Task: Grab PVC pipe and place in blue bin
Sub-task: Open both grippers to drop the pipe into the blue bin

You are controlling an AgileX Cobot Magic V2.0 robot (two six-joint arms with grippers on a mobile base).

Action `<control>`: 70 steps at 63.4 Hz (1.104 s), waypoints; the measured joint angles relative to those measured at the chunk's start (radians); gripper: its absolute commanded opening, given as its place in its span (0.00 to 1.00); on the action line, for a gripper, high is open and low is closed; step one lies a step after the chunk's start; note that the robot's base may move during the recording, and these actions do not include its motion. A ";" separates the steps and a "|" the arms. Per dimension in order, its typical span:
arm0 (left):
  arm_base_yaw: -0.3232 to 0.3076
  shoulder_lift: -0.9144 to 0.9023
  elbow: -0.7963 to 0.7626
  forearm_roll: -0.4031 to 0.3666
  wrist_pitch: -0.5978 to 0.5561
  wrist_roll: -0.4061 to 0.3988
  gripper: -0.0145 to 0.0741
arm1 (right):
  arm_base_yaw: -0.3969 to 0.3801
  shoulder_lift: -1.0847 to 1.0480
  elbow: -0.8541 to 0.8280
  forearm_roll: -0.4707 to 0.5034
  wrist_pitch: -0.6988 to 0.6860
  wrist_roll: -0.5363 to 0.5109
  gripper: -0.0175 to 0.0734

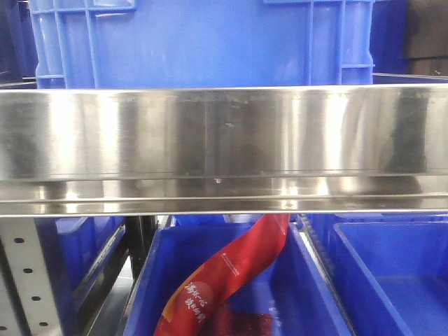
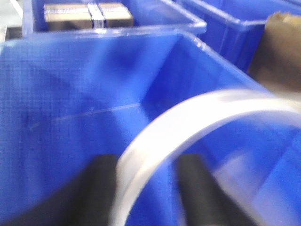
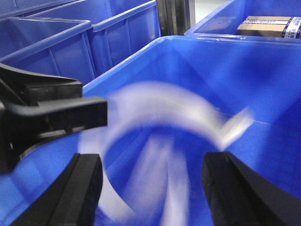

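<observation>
**White arc over the blue bin**

The PVC pipe (image 2: 188,122) is a white curved strip, smeared by motion blur in both wrist views. In the left wrist view it rises between the left hand's (image 2: 146,188) two black fingers (image 2: 89,193), which stand on either side of its lower end; whether they actually press it is hard to make out. It hangs inside the walls of the blue bin (image 2: 70,94).

In the right wrist view the right hand (image 3: 153,188) is spread wide, its fingers (image 3: 84,188) well apart, with the pipe blurred between and beyond them.

Neighbouring blue bins hold a cardboard box (image 2: 87,15). The front view shows a steel shelf rail (image 1: 224,140) and a red packet (image 1: 224,280).
</observation>
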 measured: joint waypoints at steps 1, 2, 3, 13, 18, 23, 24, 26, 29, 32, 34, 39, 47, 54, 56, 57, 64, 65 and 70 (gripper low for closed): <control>0.000 0.000 0.000 0.000 0.005 0.000 0.60 | 0.000 0.000 0.000 0.000 0.000 0.000 0.58; 0.000 0.000 0.000 0.000 0.010 0.000 0.61 | 0.000 0.000 0.000 0.000 0.000 0.000 0.58; 0.000 0.000 0.000 0.000 0.013 0.000 0.61 | 0.000 0.000 0.000 0.000 0.000 0.000 0.58; 0.000 0.000 0.000 0.000 0.057 0.000 0.62 | 0.000 0.000 0.000 0.000 0.000 0.000 0.58; 0.000 -0.002 0.000 0.000 0.072 0.000 0.59 | 0.000 -0.010 0.000 0.000 0.002 0.000 0.55; 0.000 -0.015 0.000 0.000 0.086 0.000 0.50 | 0.000 -0.028 0.000 0.000 0.002 0.000 0.45; 0.000 -0.020 0.000 0.000 0.089 0.000 0.49 | 0.000 -0.032 0.000 0.000 0.002 0.000 0.42; 0.000 -0.029 0.000 0.000 0.091 -0.002 0.45 | 0.000 -0.042 0.000 0.000 0.002 0.000 0.37; 0.000 -0.051 -0.002 0.000 0.091 -0.002 0.37 | 0.000 -0.055 0.000 0.000 -0.001 0.000 0.26; 0.000 -0.071 -0.004 0.002 0.091 -0.002 0.29 | 0.000 -0.064 0.000 0.000 -0.006 0.000 0.16; 0.000 -0.084 -0.007 0.006 0.091 -0.002 0.22 | 0.000 -0.069 0.000 0.000 -0.010 0.000 0.09; 0.000 -0.105 -0.010 0.020 0.102 -0.002 0.03 | 0.000 -0.076 -0.002 0.000 -0.014 0.000 0.01; 0.000 -0.126 -0.012 0.019 0.177 -0.002 0.04 | 0.000 -0.083 -0.002 -0.002 0.003 0.000 0.01; 0.000 -0.166 -0.010 0.006 0.211 -0.002 0.04 | 0.000 -0.110 -0.002 -0.002 0.083 0.000 0.01; 0.000 -0.184 -0.010 0.004 0.208 -0.002 0.04 | 0.000 -0.119 -0.002 -0.002 0.100 0.000 0.01; 0.000 -0.192 -0.010 0.003 0.203 -0.002 0.04 | 0.000 -0.126 -0.002 -0.002 0.111 0.000 0.01; 0.000 -0.272 0.011 -0.016 0.158 -0.002 0.04 | 0.000 -0.175 0.019 -0.002 0.115 0.000 0.01; 0.000 -0.284 0.018 -0.021 0.151 -0.002 0.04 | 0.000 -0.183 0.028 -0.002 0.111 0.000 0.01; 0.000 -0.357 0.106 -0.038 0.088 -0.002 0.04 | 0.000 -0.239 0.086 -0.004 0.063 0.000 0.01</control>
